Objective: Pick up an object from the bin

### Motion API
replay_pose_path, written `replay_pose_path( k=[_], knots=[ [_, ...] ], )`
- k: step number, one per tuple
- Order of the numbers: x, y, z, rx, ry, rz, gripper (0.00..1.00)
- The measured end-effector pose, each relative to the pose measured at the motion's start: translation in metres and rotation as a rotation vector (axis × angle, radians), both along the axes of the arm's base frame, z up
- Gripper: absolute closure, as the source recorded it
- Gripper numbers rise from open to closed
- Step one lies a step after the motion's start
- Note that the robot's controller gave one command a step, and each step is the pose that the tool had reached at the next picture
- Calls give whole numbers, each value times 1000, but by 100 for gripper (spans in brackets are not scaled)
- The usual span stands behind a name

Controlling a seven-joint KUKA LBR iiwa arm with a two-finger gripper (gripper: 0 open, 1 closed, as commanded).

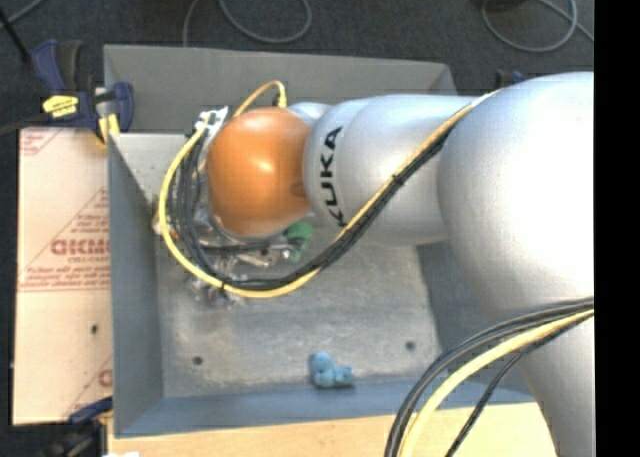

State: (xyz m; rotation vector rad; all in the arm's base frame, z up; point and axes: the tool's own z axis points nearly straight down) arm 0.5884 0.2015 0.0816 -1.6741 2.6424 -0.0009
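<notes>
While most of the bin's right half is overhung by the silver arm (pixel 480 175), which is reached in from the right, the grey metal bin (pixel 135 275) is left with much of its floor bare along the near side and the left wall.

At the wrist an orange cover (pixel 255 173) is carried, rounded and glossy, and it is held over the left middle of the bin. Yellow and black cables (pixel 250 293) are looped round it and under it.

Below the cover the gripper (pixel 218 280) is set low, close to the floor or upon it, near the left wall. Whether it is spread or pressed together cannot be told, since it is largely masked by the cover and the cables. Nothing can be made out within it.

Two small things can be seen in the bin. A green thing (pixel 298 235) is half hidden under the wrist, just beside the gripper's right; its shape cannot be judged. A pale blue thing (pixel 328 370), lumpy and small, lies on the floor near the near wall, well apart from the gripper.

As to progress, no pick can be confirmed: the descent looks made, but a grasp and a lift are judged to be not yet done. Which thing is meant cannot be settled, though the green one is nearest.
</notes>
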Motion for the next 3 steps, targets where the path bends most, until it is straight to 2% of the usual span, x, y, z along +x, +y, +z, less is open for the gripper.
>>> replay_pose_path(
  k=[2, 3],
  knots=[
    [-1, 0, 37, -2, 5, 0, 100],
    [1, 0, 59, 0, -2, -1, 100]
  ],
)
